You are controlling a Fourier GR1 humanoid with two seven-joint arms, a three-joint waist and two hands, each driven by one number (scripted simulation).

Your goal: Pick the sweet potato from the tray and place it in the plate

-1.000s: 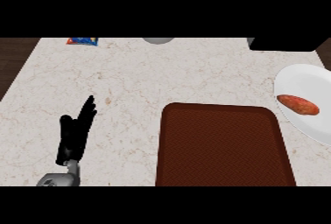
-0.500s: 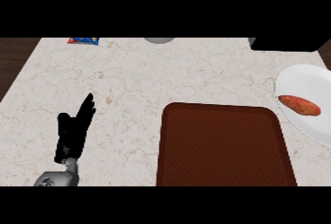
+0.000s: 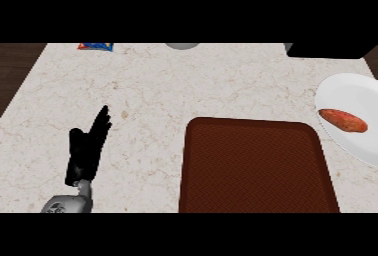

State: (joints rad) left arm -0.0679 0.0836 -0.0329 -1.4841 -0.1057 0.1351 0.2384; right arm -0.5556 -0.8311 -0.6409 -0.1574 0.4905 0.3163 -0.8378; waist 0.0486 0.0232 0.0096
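Head view: orange oblong sweet potato (image 3: 343, 120) already lying on round white plate (image 3: 348, 91), off dark-brown rectangular tray (image 3: 255, 170); black left hand (image 3: 86, 149) resting straight-fingered, empty; seemingly nothing left.

counter (image 3: 184, 85): pale speckled stone, smooth, matt
tray (image 3: 255, 170): dark brown, fine woven-looking texture, matt
plate (image 3: 356, 92): white, smooth
sweet potato (image 3: 343, 120): orange-red mottled skin
left hand (image 3: 85, 150): black, matt

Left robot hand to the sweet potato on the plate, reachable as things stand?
Probably not. The left robot hand sits open at the left of the counter; the sweet potato lies on the plate at the far right edge, the whole tray between them. Nothing tall blocks it, only the span.
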